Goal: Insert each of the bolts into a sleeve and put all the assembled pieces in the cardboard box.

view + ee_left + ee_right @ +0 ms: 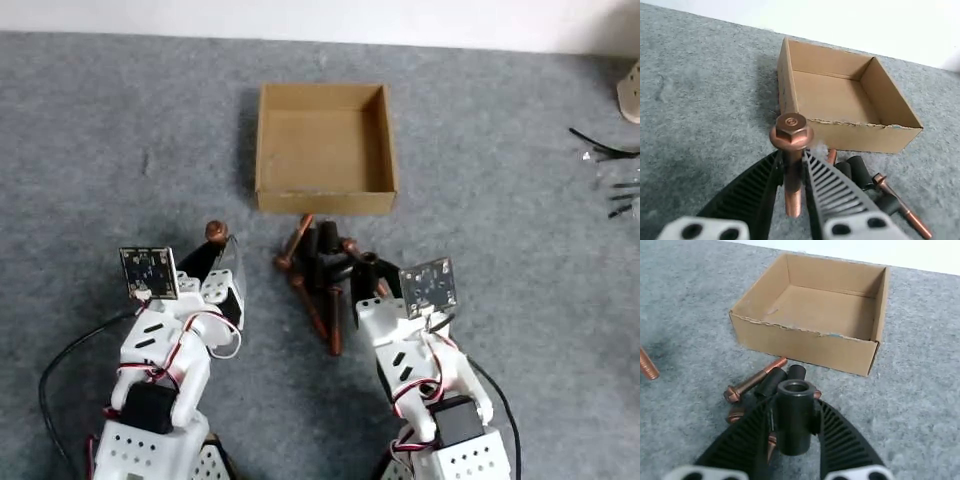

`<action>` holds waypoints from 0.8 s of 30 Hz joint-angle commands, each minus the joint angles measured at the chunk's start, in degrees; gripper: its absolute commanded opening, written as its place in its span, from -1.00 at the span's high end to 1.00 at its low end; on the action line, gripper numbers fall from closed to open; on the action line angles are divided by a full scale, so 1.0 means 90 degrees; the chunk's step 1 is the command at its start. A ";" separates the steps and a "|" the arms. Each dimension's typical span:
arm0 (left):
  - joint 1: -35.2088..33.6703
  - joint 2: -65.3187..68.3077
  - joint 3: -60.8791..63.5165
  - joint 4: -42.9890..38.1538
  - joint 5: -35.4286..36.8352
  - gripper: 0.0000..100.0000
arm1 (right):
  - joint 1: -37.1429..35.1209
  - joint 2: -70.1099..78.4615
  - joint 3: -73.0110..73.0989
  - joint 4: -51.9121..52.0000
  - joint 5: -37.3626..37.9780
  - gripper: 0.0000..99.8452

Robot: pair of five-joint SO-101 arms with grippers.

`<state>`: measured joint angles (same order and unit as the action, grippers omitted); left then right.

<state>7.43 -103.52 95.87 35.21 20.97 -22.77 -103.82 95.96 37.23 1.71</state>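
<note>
Left fingers (760, 186): clamped on upright bolt (791, 137)
Right fingers (840, 440): clamped on upright sleeve (795, 412)
Cardboard box (325, 202): far side, between them

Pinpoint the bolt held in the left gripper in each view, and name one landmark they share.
High view: bolt head showing past the left gripper, beside the pile.
Left wrist view: bolt upright, clamped in that gripper, in front of the cardboard box.
Right wrist view: probably the threaded end at the frame's edge, apart from the pile.
Shared landmark: cardboard box.
</note>
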 commanded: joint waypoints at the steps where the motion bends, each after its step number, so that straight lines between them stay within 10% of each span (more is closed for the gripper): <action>1: 0.0005 -0.0132 0.0142 0.0000 -0.0059 0.99 | 0.0054 -0.0044 0.0845 0.0015 0.0078 0.99; 24: -0.0161 -0.0132 0.0142 -0.0010 -0.0068 0.99 | 0.0493 -0.0093 0.0845 0.0054 0.0059 0.99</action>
<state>6.64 -103.52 95.87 35.21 20.70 -18.90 -103.82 95.96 38.73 1.71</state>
